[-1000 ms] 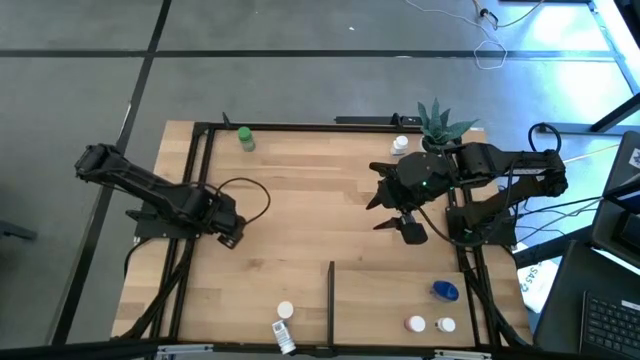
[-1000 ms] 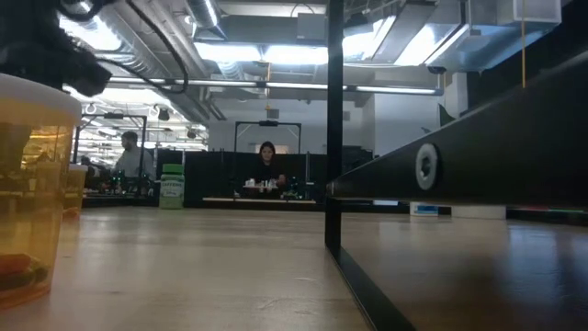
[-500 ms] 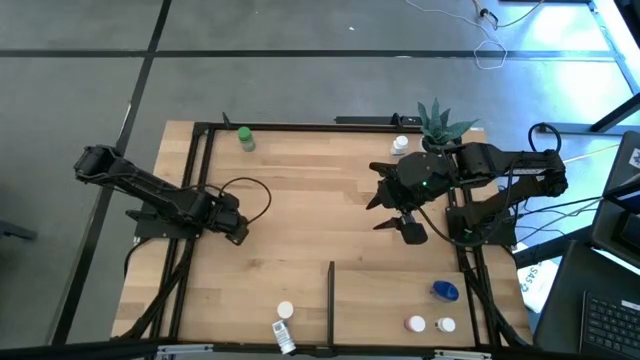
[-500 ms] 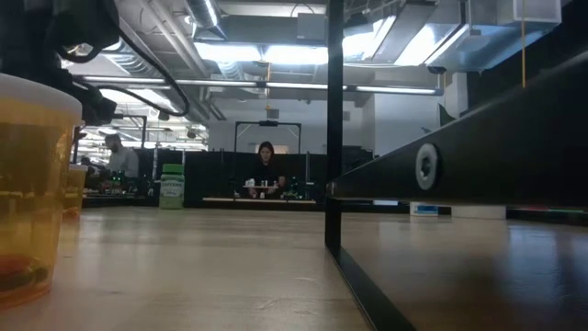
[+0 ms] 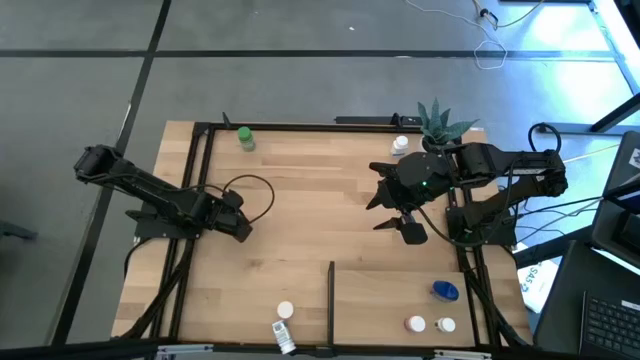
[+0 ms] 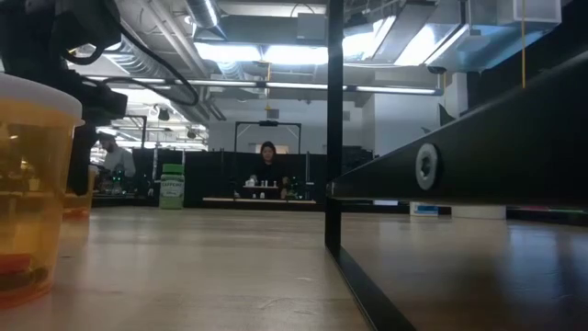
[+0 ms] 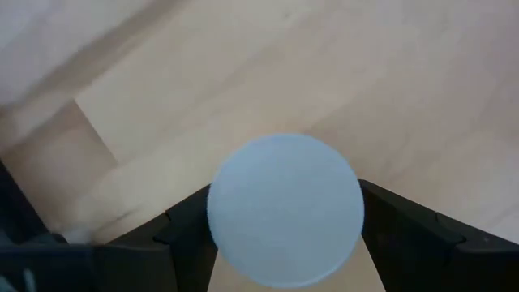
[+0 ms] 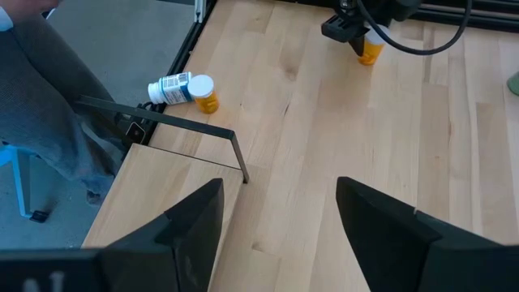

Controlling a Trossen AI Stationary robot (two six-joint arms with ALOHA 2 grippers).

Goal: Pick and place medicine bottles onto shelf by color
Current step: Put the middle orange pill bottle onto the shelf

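- High view: the left gripper [image 5: 243, 228] hangs over the left part of the light wood plank table top; what is between its jaws is hidden by its own body here. The right gripper [image 5: 392, 212] hovers over the right part with jaws apart and nothing between them. A green round bottle [image 5: 245, 139] stands at the far edge, and a white-capped bottle [image 5: 400, 145] stands beside the potted green plant [image 5: 437, 122]. Near the front, a white-capped bottle [image 5: 286, 311] and a labelled bottle lying on its side [image 5: 284, 334] sit left of the thin black divider bar [image 5: 331, 300]; a wider blue bottle [image 5: 445, 291] and two small white-capped ones [image 5: 430, 325] sit right of it.
- Low view: a translucent orange bottle [image 6: 32, 188] looms close at the left edge; people show far behind.
- Left wrist view: the two dark fingers [image 7: 174, 235] are open on either side of a round white cap [image 7: 285, 211], above the planks.
- Right wrist view: the left gripper is open around an orange-bodied bottle [image 8: 371, 50] standing on the wood.
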